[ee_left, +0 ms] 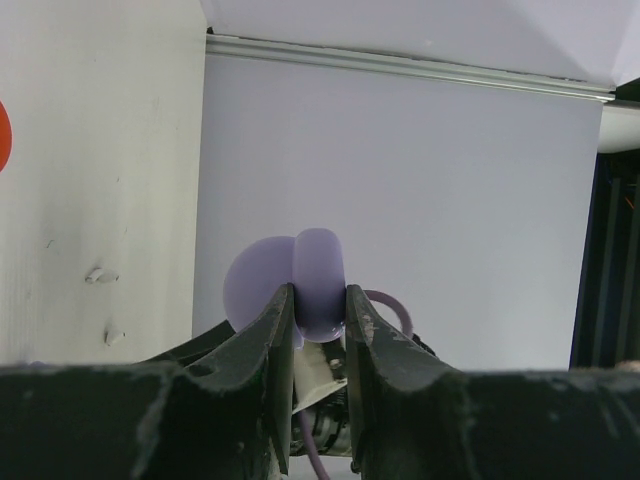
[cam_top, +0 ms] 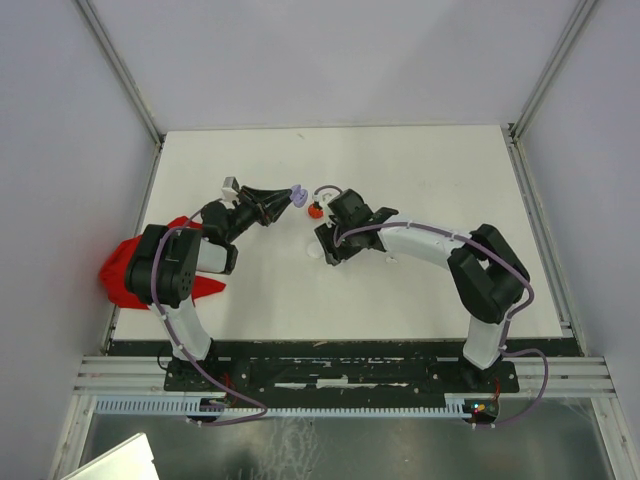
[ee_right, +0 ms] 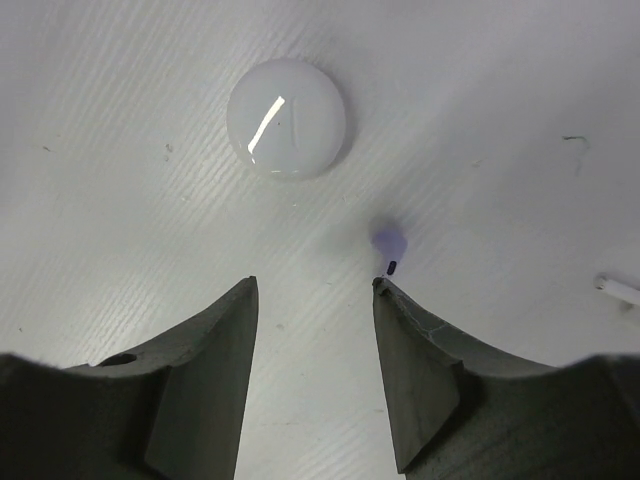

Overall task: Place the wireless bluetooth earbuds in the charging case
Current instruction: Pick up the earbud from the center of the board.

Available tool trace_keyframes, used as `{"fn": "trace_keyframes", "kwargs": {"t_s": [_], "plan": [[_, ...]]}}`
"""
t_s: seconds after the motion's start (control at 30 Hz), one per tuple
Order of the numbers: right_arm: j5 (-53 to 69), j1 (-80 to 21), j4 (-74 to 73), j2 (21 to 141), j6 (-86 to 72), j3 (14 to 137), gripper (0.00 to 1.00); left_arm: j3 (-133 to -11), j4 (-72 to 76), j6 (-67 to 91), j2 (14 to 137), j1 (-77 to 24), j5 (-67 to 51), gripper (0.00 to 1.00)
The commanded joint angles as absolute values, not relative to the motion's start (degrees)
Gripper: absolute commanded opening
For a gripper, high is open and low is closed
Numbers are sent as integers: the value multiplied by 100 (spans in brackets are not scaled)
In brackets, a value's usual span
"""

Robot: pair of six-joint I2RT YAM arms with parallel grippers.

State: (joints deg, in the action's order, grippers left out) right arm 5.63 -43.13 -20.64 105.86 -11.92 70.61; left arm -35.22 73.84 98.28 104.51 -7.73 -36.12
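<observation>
While right gripper (ee_right: pixel 314 282) gapes, lilac earbud (ee_right: pixel 390 243) beside its fingertip (ee_right: pixel 388 296)

There were no words, numbers, brand names or signs that could be read on anything in these pictures.

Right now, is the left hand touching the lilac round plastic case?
Touching. Left wrist view: the left hand clamps the lilac round plastic case, both fingers pressed against it.
</observation>
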Motion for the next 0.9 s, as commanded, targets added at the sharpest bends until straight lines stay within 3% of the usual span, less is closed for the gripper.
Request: {"fn": "trace_keyframes", "kwargs": {"t_s": [0.0, 0.27, 0.87], "plan": [[-137, -4351, -2568, 10280, -1242, 7736, 58, -3542, 7696, 9655, 10295, -745, -3656, 3], [-624, -4356, -3512, 10827, -1299, 8382, 56, -3549, 7702, 9668, 10275, -732, -3664, 3], [-548, -4352, -3511, 11461, -1336, 8449, 53, -3621, 7595, 9633, 10254, -683, -3742, 3]]}}
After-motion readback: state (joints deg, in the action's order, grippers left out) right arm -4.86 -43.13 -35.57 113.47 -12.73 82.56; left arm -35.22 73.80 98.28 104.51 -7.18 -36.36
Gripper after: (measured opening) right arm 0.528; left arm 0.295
